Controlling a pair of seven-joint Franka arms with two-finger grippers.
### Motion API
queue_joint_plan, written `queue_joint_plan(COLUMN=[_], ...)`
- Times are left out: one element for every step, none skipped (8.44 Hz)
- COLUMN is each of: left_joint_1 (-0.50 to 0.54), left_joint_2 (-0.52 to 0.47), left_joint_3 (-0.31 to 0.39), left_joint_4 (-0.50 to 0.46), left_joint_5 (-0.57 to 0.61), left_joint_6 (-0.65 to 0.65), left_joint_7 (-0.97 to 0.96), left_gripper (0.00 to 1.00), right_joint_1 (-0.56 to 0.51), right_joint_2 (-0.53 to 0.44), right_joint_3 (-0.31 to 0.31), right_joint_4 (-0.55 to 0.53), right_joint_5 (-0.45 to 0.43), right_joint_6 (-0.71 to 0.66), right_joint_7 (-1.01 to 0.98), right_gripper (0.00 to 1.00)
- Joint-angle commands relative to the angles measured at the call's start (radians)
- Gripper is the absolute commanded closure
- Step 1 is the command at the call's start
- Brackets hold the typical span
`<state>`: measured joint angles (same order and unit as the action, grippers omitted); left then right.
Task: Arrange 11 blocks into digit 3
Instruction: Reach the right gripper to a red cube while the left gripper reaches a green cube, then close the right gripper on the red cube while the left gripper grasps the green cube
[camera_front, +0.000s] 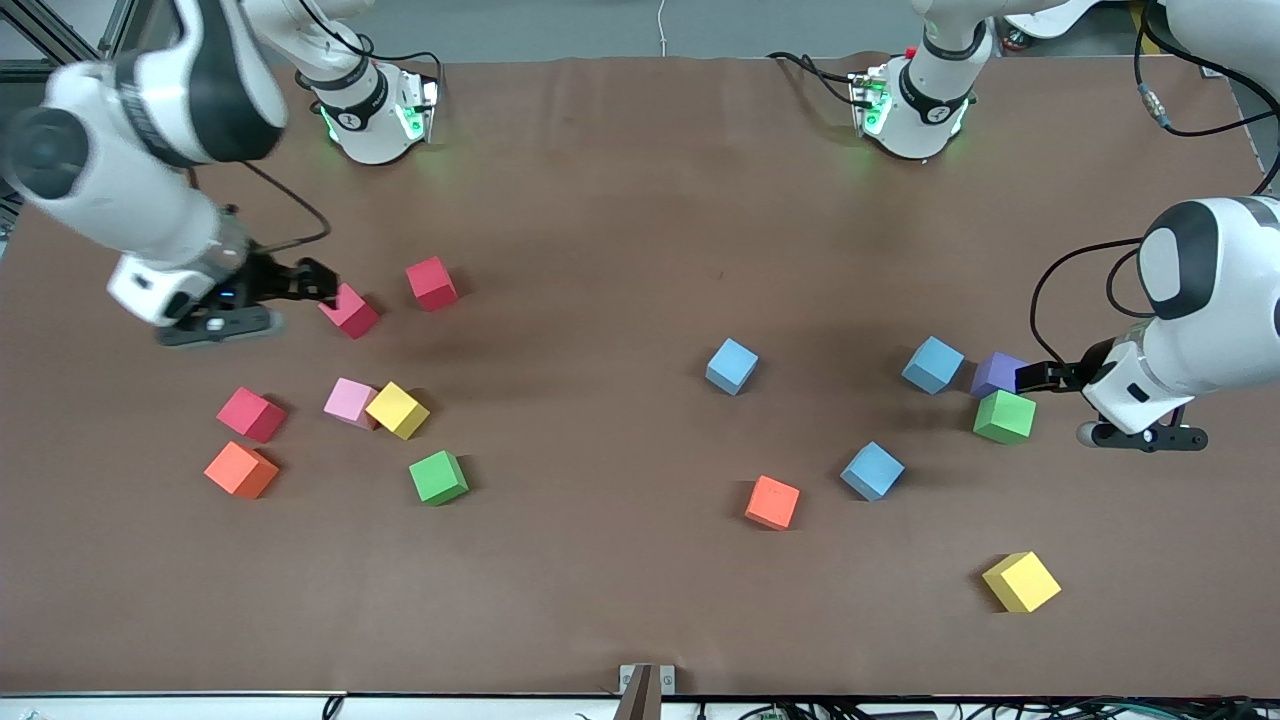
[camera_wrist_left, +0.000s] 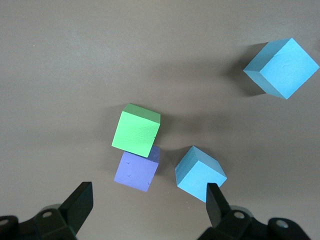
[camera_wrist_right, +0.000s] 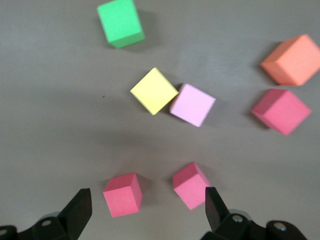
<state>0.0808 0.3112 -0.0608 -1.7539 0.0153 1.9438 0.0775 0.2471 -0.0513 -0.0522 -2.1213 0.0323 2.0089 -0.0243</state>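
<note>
Right now you are at the start: the blocks lie scattered in two bunches on the table (camera_front: 620, 250), and no part of a 3 shows yet.

Your right gripper (camera_wrist_right: 145, 207) is over the right arm's end of the table. Its jaws are wide apart and hold nothing. Two red blocks sit below it, one red block (camera_front: 350, 311) just beside its fingers and another red block (camera_front: 431, 283) close by. Nearer the front camera lie a pink block (camera_front: 349, 402) touching a yellow block (camera_front: 397, 410), a third red block (camera_front: 251, 414), an orange block (camera_front: 241, 470) and a green block (camera_front: 438, 477).

Your left gripper (camera_wrist_left: 150, 207) is over the left arm's end. Its jaws are wide apart too, and empty. A purple block (camera_wrist_left: 135, 171) lies between them, touching a green cube (camera_wrist_left: 136, 131). A light blue block (camera_wrist_left: 200, 173) sits just beside.

I think each arm is about to pick a block. For the next move, come straight down so the fingers go on both sides of one block only. The purple one is tight against its green neighbour, so you could bump that one.
</note>
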Motion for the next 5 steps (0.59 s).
queue_joint_plan(left_joint_1=[0.003,0.005,0.011,0.013,0.029], left_joint_2=[0.009,0.023,0.037,0.049,0.063], left_joint_3=[-0.001,-0.001,-0.001,0.001,-0.001], left_joint_4=[0.005,0.004,0.004,0.004,-0.002], left_joint_5=[0.017,0.023,0.025,0.038,0.069], left_joint_6=[0.012,0.027,0.03,0.033,0.053], left_joint_7=[0.022,0.022,0.024,0.03,0.036], left_gripper=[0.0,0.0,0.0,0.0,0.0], right_joint_1=[0.044,0.098,0.121,0.135,0.135], right_joint_2=[-0.056,-0.053,-0.051,-0.051,-0.048], right_joint_3=[-0.008,-0.008,-0.008,-0.009,-0.009], right_joint_4=[-0.177,-0.236,-0.299,-0.333,-0.338], right_joint_5=[0.006,0.006,0.006,0.006,0.006], right_joint_6=[0.123,0.184,0.248,0.299,0.31], right_joint_7=[-0.032,-0.038,-0.039,-0.04,-0.045], right_gripper=[0.0,0.0,0.0,0.0,0.0])
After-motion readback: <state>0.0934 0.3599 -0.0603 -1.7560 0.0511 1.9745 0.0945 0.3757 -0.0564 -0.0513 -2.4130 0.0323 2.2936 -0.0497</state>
